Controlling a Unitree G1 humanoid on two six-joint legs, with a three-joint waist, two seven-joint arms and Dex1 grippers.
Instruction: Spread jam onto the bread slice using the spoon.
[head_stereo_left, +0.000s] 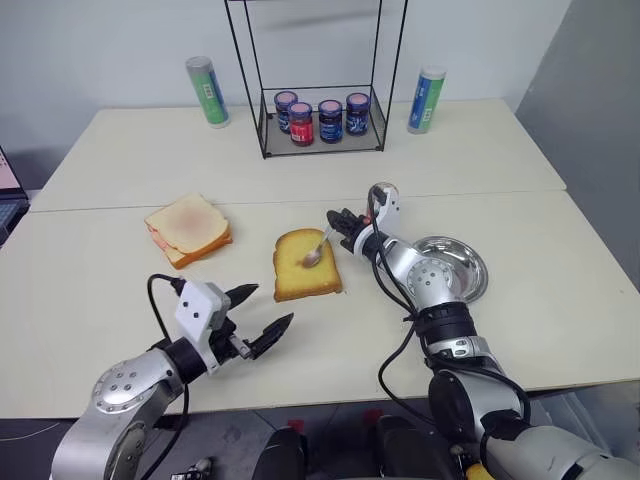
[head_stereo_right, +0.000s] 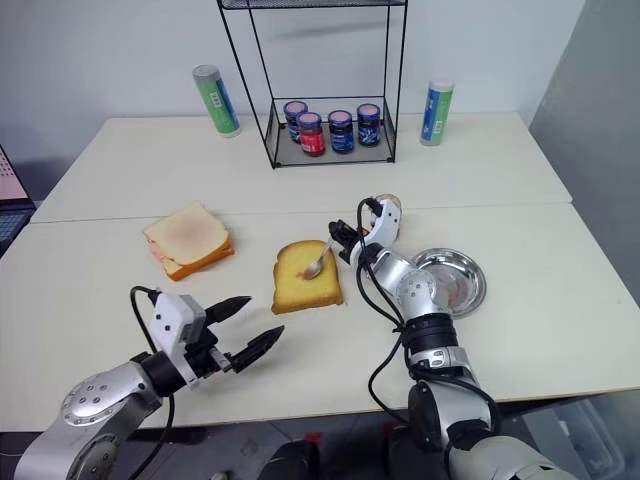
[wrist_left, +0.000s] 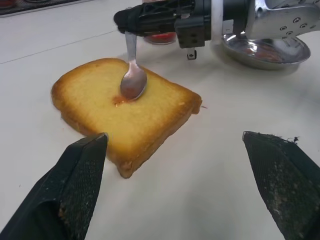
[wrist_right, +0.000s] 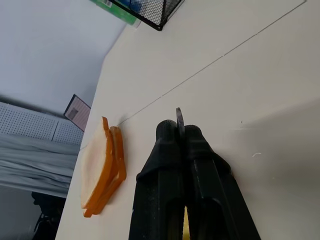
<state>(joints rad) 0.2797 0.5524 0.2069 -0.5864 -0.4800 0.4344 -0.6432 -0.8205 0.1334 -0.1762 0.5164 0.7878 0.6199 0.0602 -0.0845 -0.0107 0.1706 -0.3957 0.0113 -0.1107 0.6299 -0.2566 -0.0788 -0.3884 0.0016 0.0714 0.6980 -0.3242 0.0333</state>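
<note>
The golden bread slice (head_stereo_left: 307, 265) lies flat at the table's middle. The silver spoon (head_stereo_left: 314, 252) rests bowl-down on the slice's top, with a small red smear of jam (wrist_left: 117, 100) under its bowl. My right gripper (head_stereo_left: 340, 225) is shut on the spoon's handle, just beyond the slice's far right corner. The handle's tip (wrist_right: 179, 117) sticks out between the closed fingers. The jam jar (wrist_left: 161, 38) stands behind that gripper, mostly hidden by it. My left gripper (head_stereo_left: 265, 312) hangs open, holding nothing, near the table's front edge and short of the slice.
A round steel dish (head_stereo_left: 470, 265) with red traces sits right of my right arm. A paler stacked sandwich (head_stereo_left: 188, 228) lies to the left. At the back stand a wire rack (head_stereo_left: 320, 150) holding several pink-lidded jars and two tall cans (head_stereo_left: 207, 90) (head_stereo_left: 426, 100).
</note>
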